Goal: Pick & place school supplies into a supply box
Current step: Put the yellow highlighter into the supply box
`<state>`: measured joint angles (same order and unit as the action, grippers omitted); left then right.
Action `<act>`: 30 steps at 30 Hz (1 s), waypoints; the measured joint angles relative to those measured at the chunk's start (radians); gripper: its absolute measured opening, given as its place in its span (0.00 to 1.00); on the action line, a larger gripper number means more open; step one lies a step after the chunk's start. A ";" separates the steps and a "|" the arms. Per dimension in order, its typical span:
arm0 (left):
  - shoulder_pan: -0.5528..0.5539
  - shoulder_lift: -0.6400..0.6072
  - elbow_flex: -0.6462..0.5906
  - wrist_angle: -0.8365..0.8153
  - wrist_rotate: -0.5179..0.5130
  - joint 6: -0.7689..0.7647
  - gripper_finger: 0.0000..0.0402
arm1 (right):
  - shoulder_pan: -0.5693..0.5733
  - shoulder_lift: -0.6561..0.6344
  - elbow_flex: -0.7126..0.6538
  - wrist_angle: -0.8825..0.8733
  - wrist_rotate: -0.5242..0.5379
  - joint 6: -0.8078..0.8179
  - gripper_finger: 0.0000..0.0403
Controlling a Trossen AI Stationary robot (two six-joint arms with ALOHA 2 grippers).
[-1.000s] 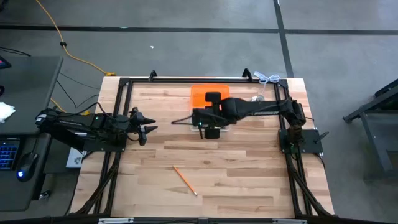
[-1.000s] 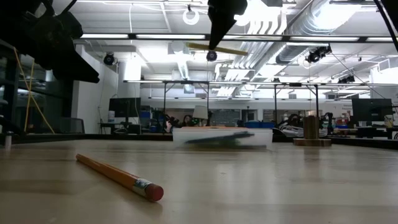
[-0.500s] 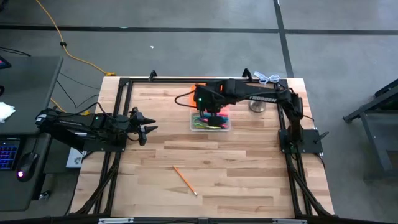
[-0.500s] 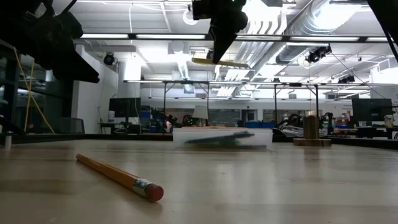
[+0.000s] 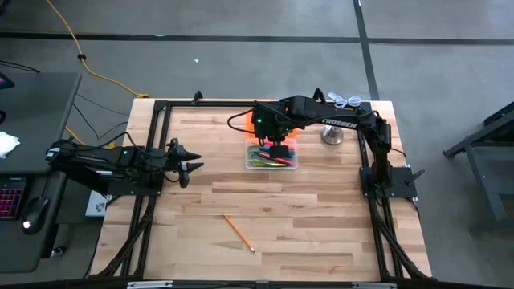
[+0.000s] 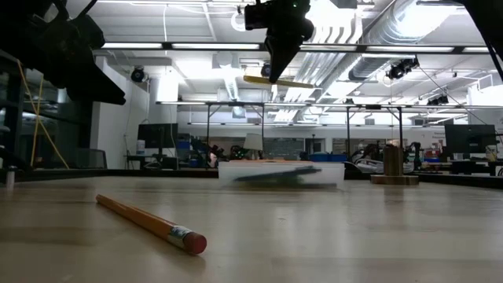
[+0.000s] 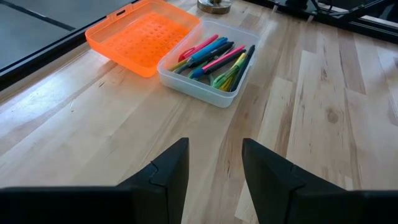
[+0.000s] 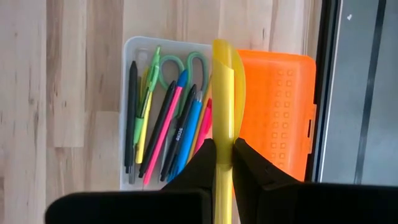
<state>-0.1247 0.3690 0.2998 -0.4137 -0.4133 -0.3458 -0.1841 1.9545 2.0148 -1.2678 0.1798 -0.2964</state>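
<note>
Bright, even overhead light throughout. In the low view, ceiling strip lights (image 6: pixel 196 45) glare, silhouetting the arms. The foreground pencil (image 6: pixel 149 223) and distant supply box (image 6: pixel 280 174) look soft.

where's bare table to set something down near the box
Bare wood lies between the clear plastic tub and the loose orange pencil, and along the table's right side. It is crowded behind the tub: the orange lid touches it, the silver bell-shaped object stands nearby, and the right hand hangs overhead gripping a yellow item.

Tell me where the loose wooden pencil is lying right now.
In the high view, the orange-yellow wooden pencil lies alone on the table's near-centre boards, well short of the clear plastic tub and between the two arms' sides; in the low view it lies closest, eraser forward.
</note>
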 joint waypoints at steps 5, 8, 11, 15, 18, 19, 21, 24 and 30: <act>0.000 0.000 0.000 0.000 0.000 0.000 0.45 | 0.000 0.000 0.000 0.000 -0.001 -0.001 0.04; 0.000 0.000 0.000 0.000 0.000 0.000 0.45 | 0.000 0.000 0.000 0.001 -0.008 0.000 0.04; 0.000 0.000 0.000 0.000 0.000 0.000 0.45 | 0.000 0.004 0.000 0.013 -0.040 0.004 0.04; 0.000 0.000 0.000 0.000 0.000 0.000 0.45 | -0.001 0.028 0.000 0.016 -0.072 0.006 0.04; 0.000 0.000 0.000 0.000 0.000 0.000 0.45 | -0.005 0.049 0.000 0.016 -0.096 0.006 0.04; 0.000 0.000 0.000 0.000 0.001 0.000 0.45 | -0.007 0.057 0.000 0.016 -0.101 0.006 0.04; 0.000 0.000 0.000 0.000 0.001 0.000 0.45 | -0.013 0.071 0.000 0.017 -0.121 0.004 0.04; 0.000 0.000 0.000 0.000 0.001 0.000 0.45 | -0.021 0.089 0.000 0.019 -0.142 0.004 0.04; 0.000 0.000 0.000 0.000 0.001 0.000 0.45 | -0.044 0.128 0.000 0.030 -0.206 0.001 0.04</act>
<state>-0.1246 0.3691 0.2996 -0.4141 -0.4122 -0.3458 -0.2278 2.0829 2.0148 -1.2381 -0.0261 -0.2955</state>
